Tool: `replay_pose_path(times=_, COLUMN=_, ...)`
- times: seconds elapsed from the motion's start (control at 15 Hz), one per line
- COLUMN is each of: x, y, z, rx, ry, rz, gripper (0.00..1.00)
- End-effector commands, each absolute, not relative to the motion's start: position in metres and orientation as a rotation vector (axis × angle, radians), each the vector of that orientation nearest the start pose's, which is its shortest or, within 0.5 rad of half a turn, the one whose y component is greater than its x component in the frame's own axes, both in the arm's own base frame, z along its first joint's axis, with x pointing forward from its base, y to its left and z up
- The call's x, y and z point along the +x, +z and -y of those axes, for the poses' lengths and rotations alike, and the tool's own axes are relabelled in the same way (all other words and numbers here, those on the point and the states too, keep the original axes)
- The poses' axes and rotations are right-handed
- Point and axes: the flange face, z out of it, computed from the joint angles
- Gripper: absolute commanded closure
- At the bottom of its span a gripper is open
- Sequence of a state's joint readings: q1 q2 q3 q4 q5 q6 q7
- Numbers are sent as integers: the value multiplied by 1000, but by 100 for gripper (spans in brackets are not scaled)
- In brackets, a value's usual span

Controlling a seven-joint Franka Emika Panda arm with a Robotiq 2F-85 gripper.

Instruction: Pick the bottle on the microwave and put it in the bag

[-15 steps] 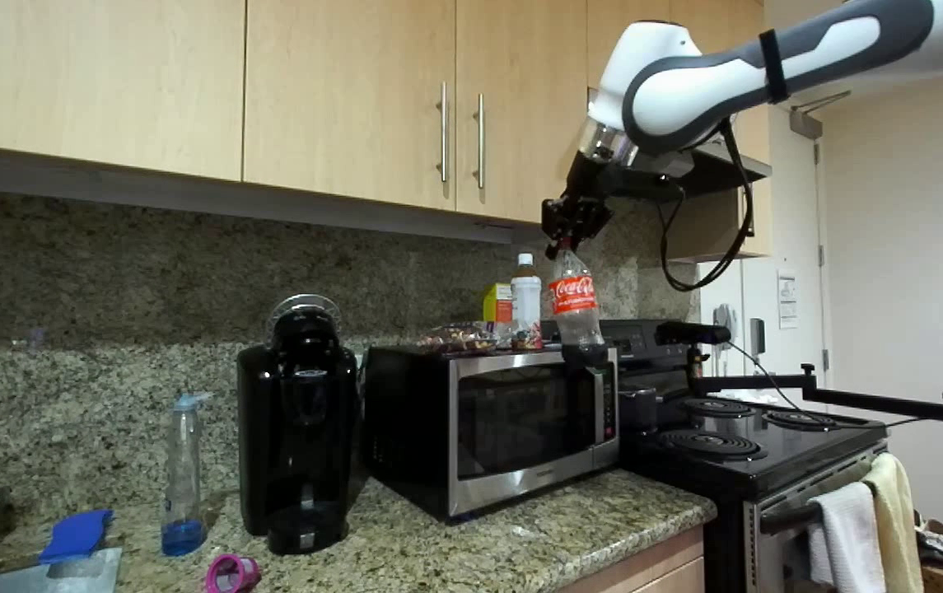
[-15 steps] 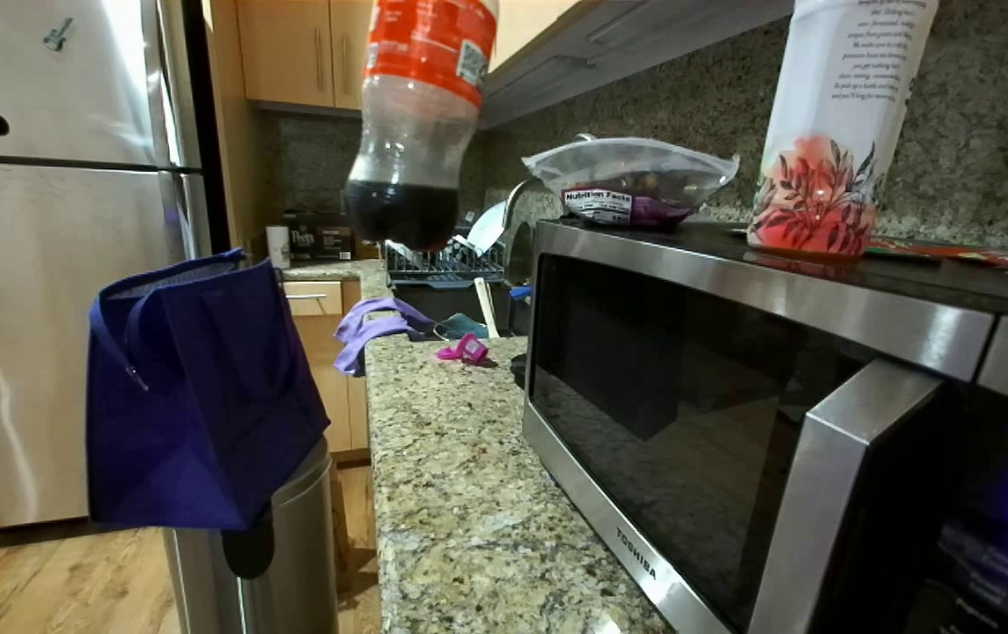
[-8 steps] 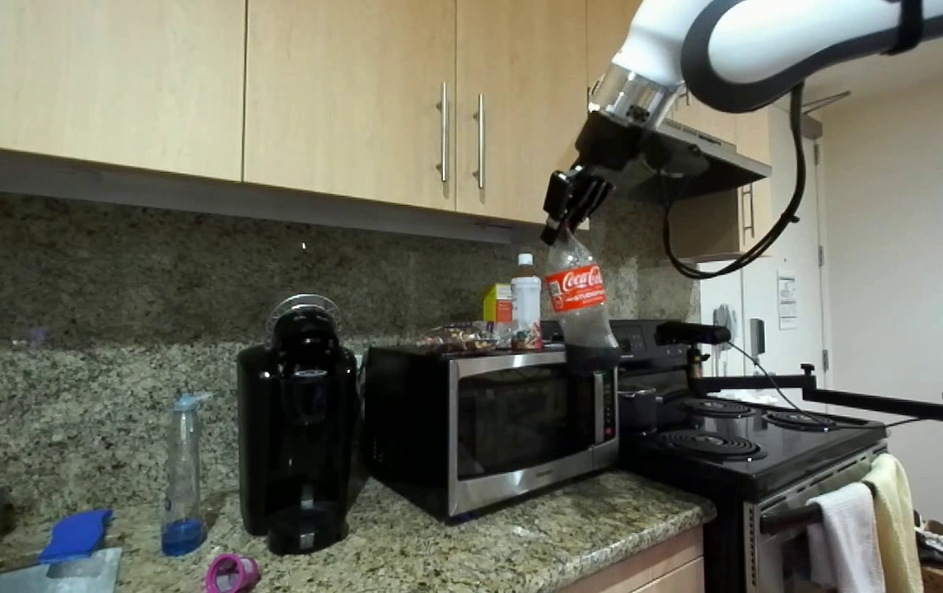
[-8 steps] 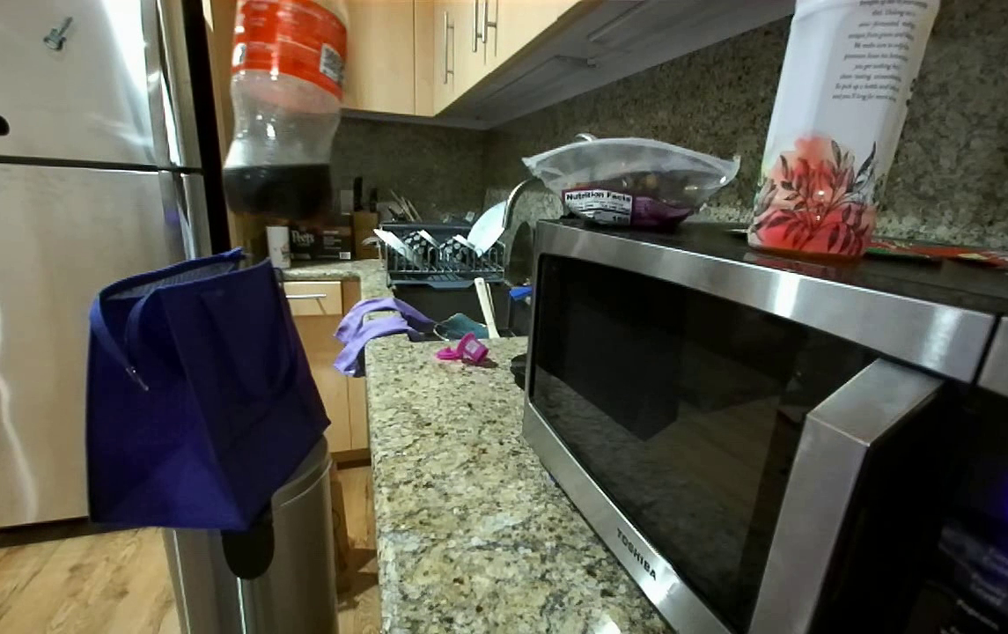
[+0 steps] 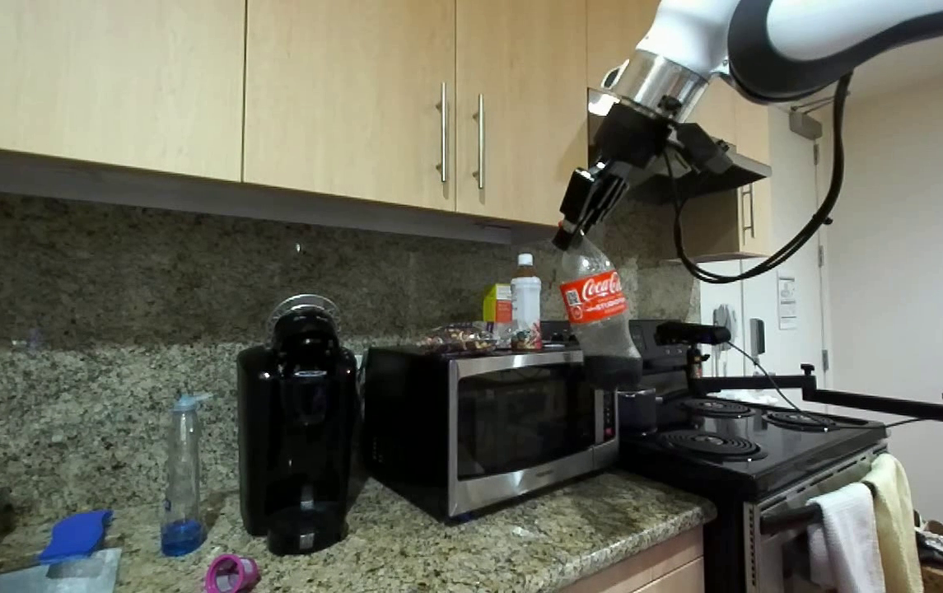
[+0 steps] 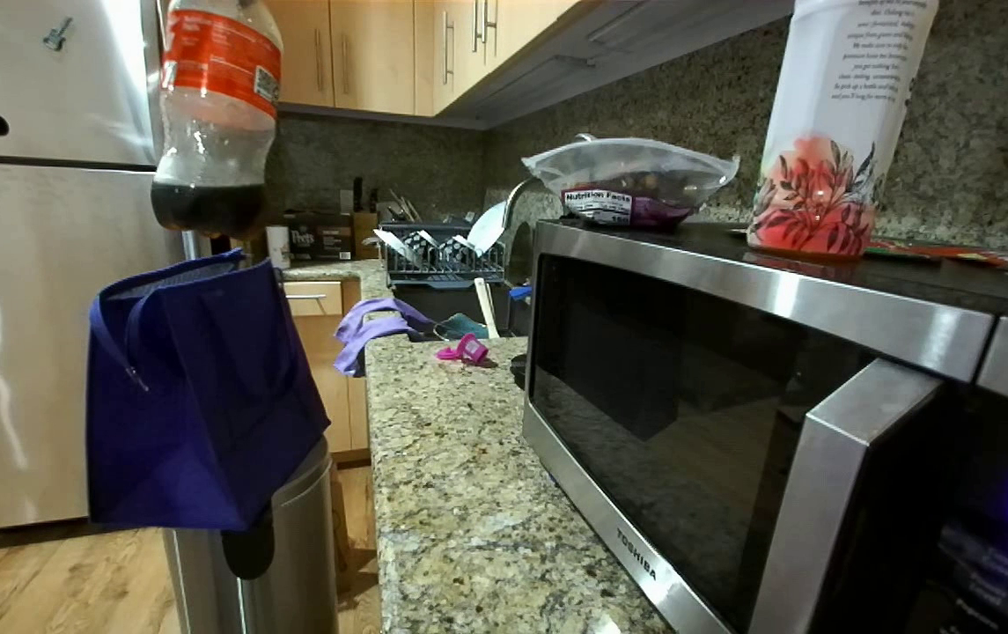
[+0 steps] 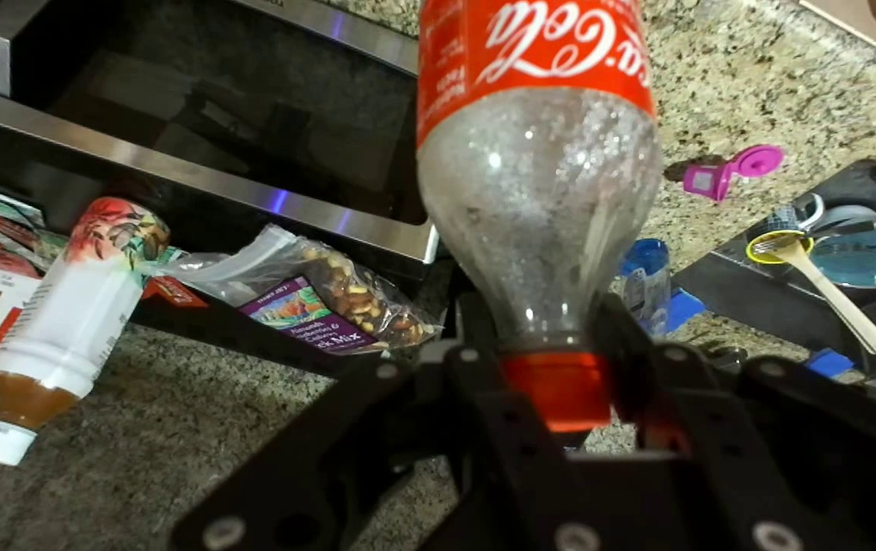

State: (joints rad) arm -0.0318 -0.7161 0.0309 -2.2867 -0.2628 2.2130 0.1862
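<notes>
The clear Coca-Cola bottle with a red label and some dark cola [image 5: 595,298] hangs in the air, tilted, in front of the silver microwave [image 5: 525,416]. My gripper [image 5: 568,237] is shut on its red cap and neck. In the wrist view the jaws [image 7: 548,333] sit on both sides of the neck of the bottle [image 7: 537,164]. In an exterior view the bottle [image 6: 217,114] appears above the open top of the dark blue bag [image 6: 195,405]; how far apart they are in depth is unclear. The gripper is almost wholly out of that view. The bag is out of the wrist view.
The bag stands on a steel trash can [image 6: 301,537] beside the granite counter [image 6: 459,475]. A white floral-label bottle [image 5: 526,305] and a nut-mix bag [image 7: 330,298] lie or stand on the microwave. A coffee maker [image 5: 298,436], stove [image 5: 735,445] and upper cabinets [image 5: 356,99] are nearby.
The gripper has carried the bottle away from the microwave. It has moved left to over the bag in an exterior view, and the bottle leans more. The grip stays shut.
</notes>
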Motion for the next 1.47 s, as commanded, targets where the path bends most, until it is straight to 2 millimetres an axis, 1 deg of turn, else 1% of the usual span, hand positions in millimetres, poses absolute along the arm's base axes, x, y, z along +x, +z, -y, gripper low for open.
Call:
replay_pose_path(times=0.0, x=374, y=677, z=5, rx=-3168, ry=-1088, rz=-158, gripper=63)
replay_pose_path(times=0.07, x=379, y=677, z=-1, rx=-3151, ry=-1092, rz=-143, gripper=88)
replay_pose_path(times=0.13, x=388, y=681, z=-18, rx=-3148, ry=-1094, rz=-68, gripper=88)
replay_pose_path(times=0.27, x=403, y=687, z=-71, rx=-3154, ry=-1107, rz=160, gripper=88)
replay_pose_path(times=0.4, x=415, y=691, z=-125, rx=-3137, ry=-1135, rz=338, gripper=88)
replay_pose_path(times=0.53, x=427, y=692, z=-182, rx=-3075, ry=-1152, rz=514, gripper=88)
replay_pose_path(times=0.67, x=438, y=687, z=-231, rx=-2979, ry=-1194, rz=658, gripper=88)
replay_pose_path(times=0.8, x=448, y=678, z=-276, rx=-2863, ry=-1229, rz=773, gripper=88)
replay_pose_path(times=0.93, x=455, y=666, z=-312, rx=-2761, ry=-1213, rz=871, gripper=88)
replay_pose_path(times=1.0, x=441, y=666, z=-289, rx=-2846, ry=-1221, rz=768, gripper=63)
replay_pose_path(times=1.07, x=446, y=660, z=-303, rx=-2815, ry=-1205, rz=805, gripper=63)
replay_pose_path(times=1.13, x=450, y=655, z=-312, rx=-2801, ry=-1193, rz=824, gripper=63)
replay_pose_path(times=1.27, x=455, y=654, z=-315, rx=-2793, ry=-1188, rz=834, gripper=63)
replay_pose_path(times=1.33, x=455, y=656, z=-314, rx=-2792, ry=-1192, rz=834, gripper=88)
replay_pose_path(times=1.4, x=456, y=655, z=-316, rx=-2737, ry=-1198, rz=836, gripper=88)
